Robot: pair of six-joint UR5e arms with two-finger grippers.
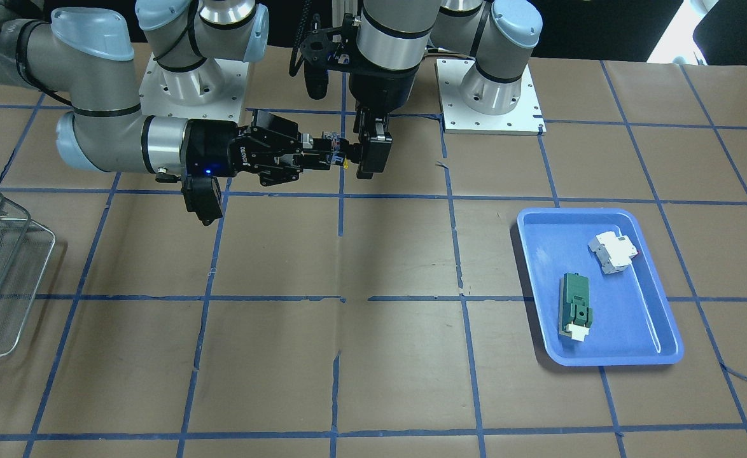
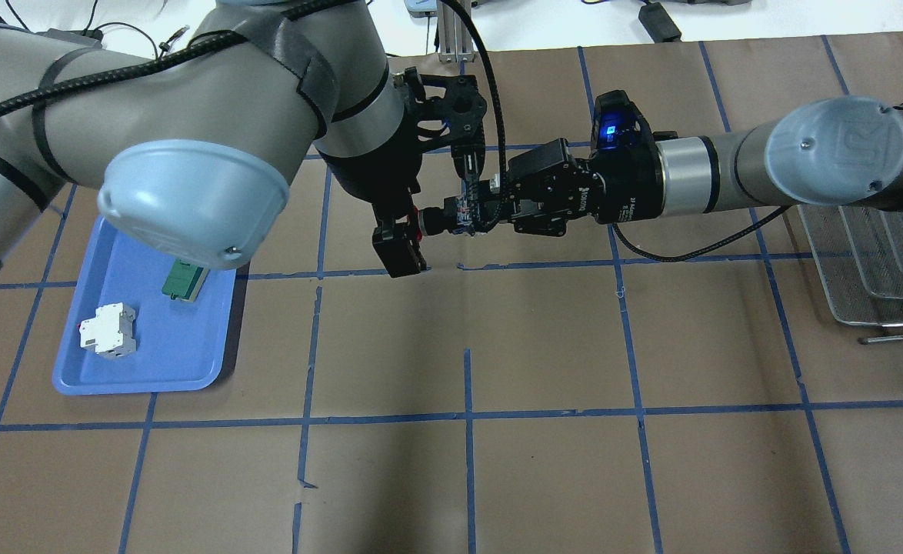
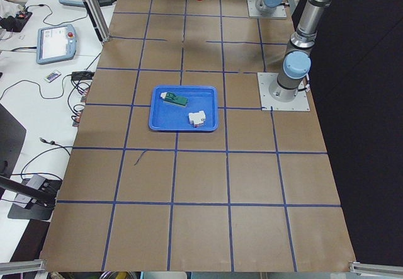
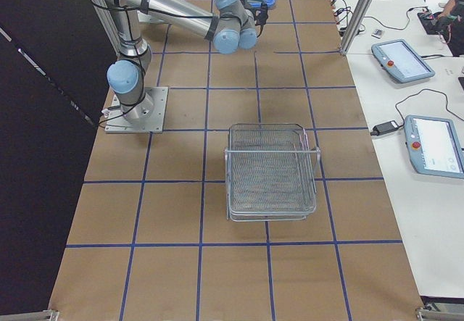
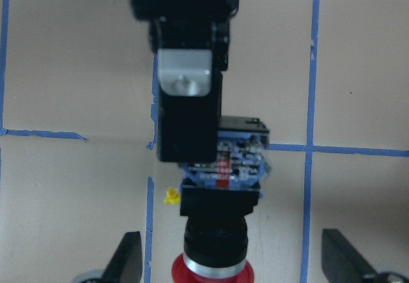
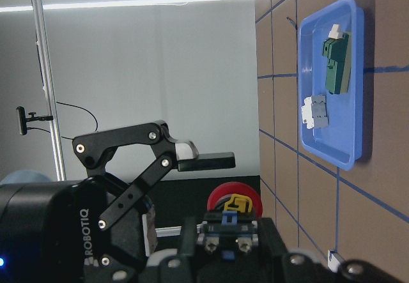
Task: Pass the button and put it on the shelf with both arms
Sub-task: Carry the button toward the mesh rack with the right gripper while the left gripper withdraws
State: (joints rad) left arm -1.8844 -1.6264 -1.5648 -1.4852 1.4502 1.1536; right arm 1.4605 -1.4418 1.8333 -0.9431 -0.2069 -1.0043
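The button (image 2: 451, 219) hangs in the air over the table's far middle, its red cap (image 2: 418, 223) toward the left arm. My right gripper (image 2: 471, 217) reaches in level and is shut on the button's black-and-blue body (image 5: 223, 168). My left gripper (image 2: 409, 231) points down, open, its fingers (image 5: 128, 257) standing apart on either side of the cap without touching it. The right wrist view shows the cap (image 6: 233, 200) beyond my fingers and the left gripper's open finger (image 6: 204, 161). The wire-mesh shelf (image 2: 867, 277) stands at the table's right end, also seen in the exterior right view (image 4: 272, 169).
A blue tray (image 1: 602, 353) on the robot's left side holds a green module (image 1: 575, 304) and a white breaker (image 1: 613, 251). The table is brown with blue tape lines. Both arm bases (image 1: 491, 89) stand at the near edge.
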